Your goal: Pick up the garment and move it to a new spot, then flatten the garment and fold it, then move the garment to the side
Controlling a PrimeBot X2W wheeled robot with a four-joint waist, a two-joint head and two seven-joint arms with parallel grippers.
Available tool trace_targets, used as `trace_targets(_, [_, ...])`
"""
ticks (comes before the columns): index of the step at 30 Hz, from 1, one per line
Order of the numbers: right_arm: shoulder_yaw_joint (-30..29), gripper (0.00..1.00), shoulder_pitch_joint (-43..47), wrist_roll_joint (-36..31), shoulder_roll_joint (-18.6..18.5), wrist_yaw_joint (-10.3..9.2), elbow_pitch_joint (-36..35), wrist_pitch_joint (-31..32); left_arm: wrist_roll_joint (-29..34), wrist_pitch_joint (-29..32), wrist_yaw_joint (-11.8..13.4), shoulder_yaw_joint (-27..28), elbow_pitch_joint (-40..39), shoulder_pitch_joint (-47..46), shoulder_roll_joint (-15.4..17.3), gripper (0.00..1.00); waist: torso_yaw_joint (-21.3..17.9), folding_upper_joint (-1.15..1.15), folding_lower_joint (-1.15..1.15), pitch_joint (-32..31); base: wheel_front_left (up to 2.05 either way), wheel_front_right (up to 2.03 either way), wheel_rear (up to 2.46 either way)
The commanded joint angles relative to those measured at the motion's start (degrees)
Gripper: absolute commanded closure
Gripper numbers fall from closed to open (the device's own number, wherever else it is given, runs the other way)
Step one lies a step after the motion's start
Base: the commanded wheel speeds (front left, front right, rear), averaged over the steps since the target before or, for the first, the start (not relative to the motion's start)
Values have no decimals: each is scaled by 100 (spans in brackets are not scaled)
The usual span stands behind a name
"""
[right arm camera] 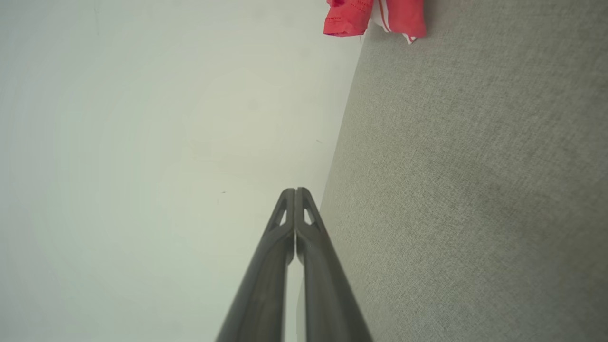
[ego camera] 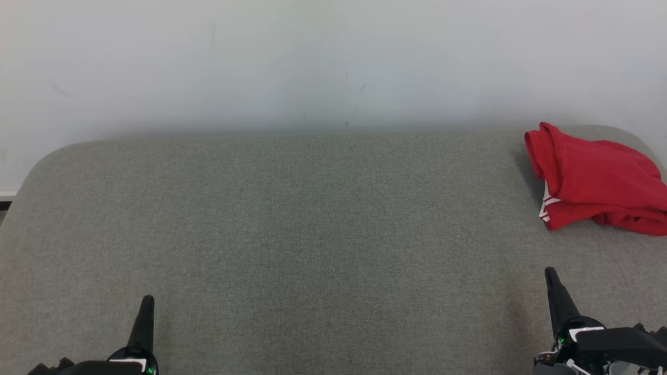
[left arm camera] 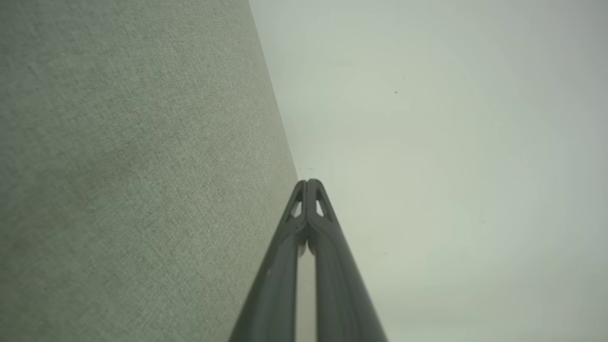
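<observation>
Red garment (ego camera: 594,179) lay crumpled at far right of the grey fabric-covered surface (ego camera: 312,234), close to the back edge by the white wall (ego camera: 333,62), with white trim showing at its near-left corner. Left end effector (ego camera: 148,302) was at lower left, fingers pressed together, holding nothing, well apart from the garment. Right end effector (ego camera: 551,274) was at lower right, fingers also together and empty, nearer the garment but not touching it. In the right wrist view the garment (right arm camera: 375,16) sat at the top edge, well beyond the closed tips (right arm camera: 295,191). In the left wrist view the tips (left arm camera: 308,183) met.
</observation>
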Motion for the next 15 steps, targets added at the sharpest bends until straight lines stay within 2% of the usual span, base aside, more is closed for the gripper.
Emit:
trace_targets(1, [-24,100,-61,125,14,4,-10,20,-137,38,-17,21,-1,-88,-16,100,1,0,0,1,0,0,0])
trace_targets(15, [-101,100,-139,658,44,4,42,175,-693,188,-53,37,37,-181,-49,100,15,0,0,18,0,0,0])
